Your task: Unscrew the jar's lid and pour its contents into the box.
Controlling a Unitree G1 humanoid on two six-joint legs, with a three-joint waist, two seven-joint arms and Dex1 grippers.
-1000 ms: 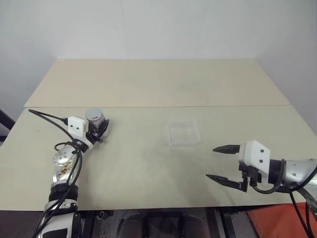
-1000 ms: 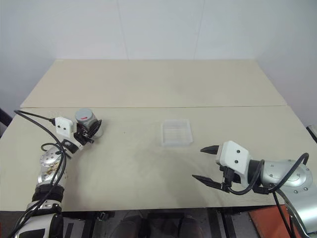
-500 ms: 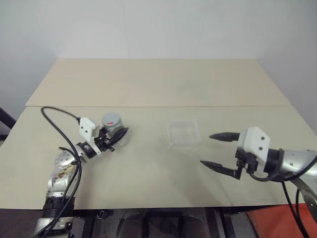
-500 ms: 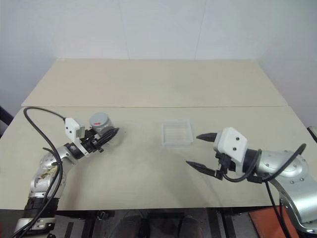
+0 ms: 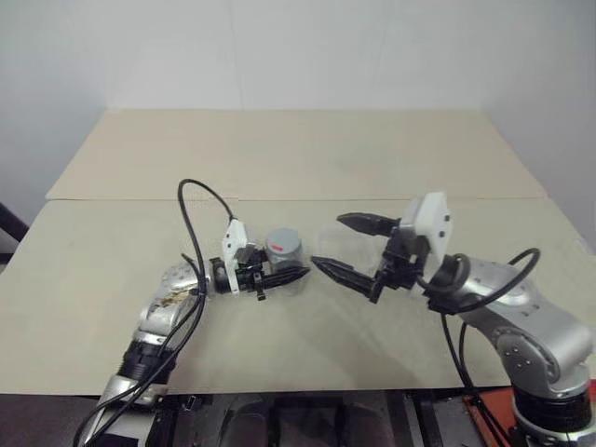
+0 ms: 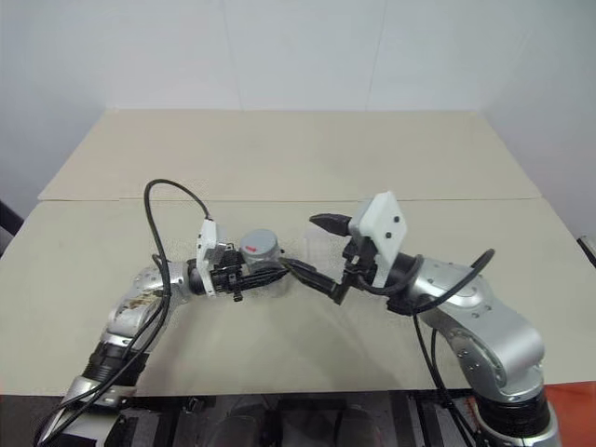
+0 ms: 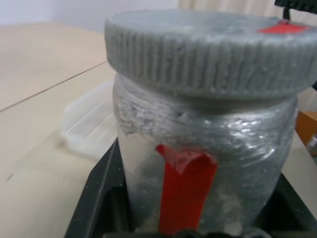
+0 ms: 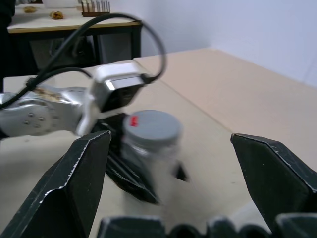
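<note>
A: Status of the jar (image 5: 285, 265)?

B: Clamped by its body in the left gripper (image 5: 279, 277), upright, over the middle of the table (image 5: 140, 168), so the lid (image 5: 283, 246) stays exposed on top.

A: And the right gripper (image 5: 341, 246)?

B: Fingers spread wide, nothing held, pointing at the jar with one fingertip just beside it. That spread suits closing around the lid (my reading, not confirmed).

A: The box (image 7: 91, 126)?

B: Just to the right of the jar, near enough for pouring once the lid is off. Contents cannot be made out through the jar wall.
</note>
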